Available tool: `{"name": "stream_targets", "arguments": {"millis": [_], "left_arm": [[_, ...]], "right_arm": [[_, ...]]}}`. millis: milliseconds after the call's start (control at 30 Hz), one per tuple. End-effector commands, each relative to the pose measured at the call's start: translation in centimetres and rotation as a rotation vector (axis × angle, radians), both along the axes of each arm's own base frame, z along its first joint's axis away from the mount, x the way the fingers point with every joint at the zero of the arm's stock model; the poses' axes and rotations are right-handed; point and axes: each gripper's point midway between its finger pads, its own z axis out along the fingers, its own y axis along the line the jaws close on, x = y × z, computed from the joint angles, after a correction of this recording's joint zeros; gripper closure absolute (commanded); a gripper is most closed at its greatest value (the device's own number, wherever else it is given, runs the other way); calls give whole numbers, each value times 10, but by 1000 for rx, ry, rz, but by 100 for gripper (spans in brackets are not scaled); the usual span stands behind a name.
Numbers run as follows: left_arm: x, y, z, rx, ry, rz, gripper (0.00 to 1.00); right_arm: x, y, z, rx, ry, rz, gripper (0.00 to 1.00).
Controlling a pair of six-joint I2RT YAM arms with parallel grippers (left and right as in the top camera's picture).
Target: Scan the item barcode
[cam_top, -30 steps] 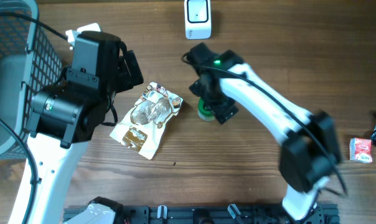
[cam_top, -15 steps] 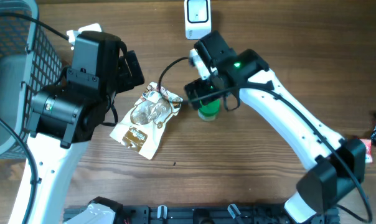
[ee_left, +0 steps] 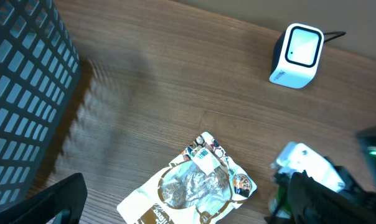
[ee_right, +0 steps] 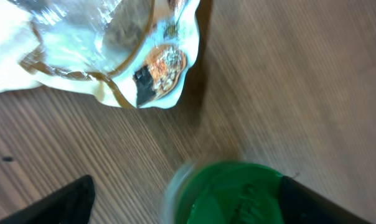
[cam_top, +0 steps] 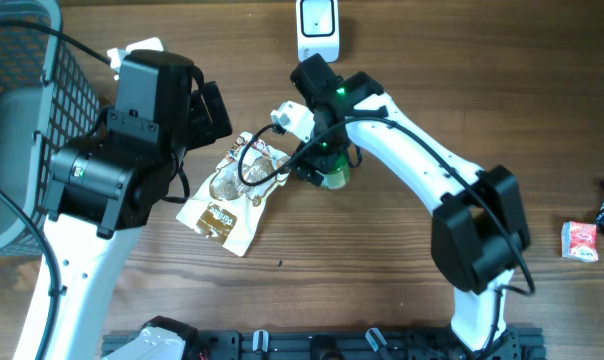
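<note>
Right claw (ee_right: 185,190), newly astride the green-capped jar (ee_right: 233,194)

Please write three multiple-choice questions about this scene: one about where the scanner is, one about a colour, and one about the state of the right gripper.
1. Where is the scanner?
A) on the table, apart from the pouch
B) on top of the pouch
C) held up in the air

2. What colour is the lid under the right gripper?
A) red
B) blue
C) green

3. How is the right gripper?
A) shut on the pouch
B) open, with the lid between its fingers
C) shut on the scanner

Answers:
1 A: the overhead view shows it standing alone on the wood.
2 C: the right wrist view shows a green top.
3 B: its fingers stand wide apart.
</note>
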Motion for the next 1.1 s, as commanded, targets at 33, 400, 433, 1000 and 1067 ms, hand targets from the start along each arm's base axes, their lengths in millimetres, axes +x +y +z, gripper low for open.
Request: {"name": "stream_targets", "arguments": {"millis": [33,400,433,1000,1067], "left_arm": [[2,0,-2,10,8,-13,0],[3,0,-1,10,1,-10,0],[3,0,-1,10,1,-10,0],[-4,3,-7,26,40,-13,0],[-5,3,-8,39,46,-27,0]], "right_arm": [[-25,-29,-61,-170,148,-24,17],[16,-43,-7,-223,-84,-248,0],[21,-44,3,-216,-114,-299,0],[-61,-84,48,-328,117,-1258,0],[-70,-80,26,-323,173,-1254,0]]}}
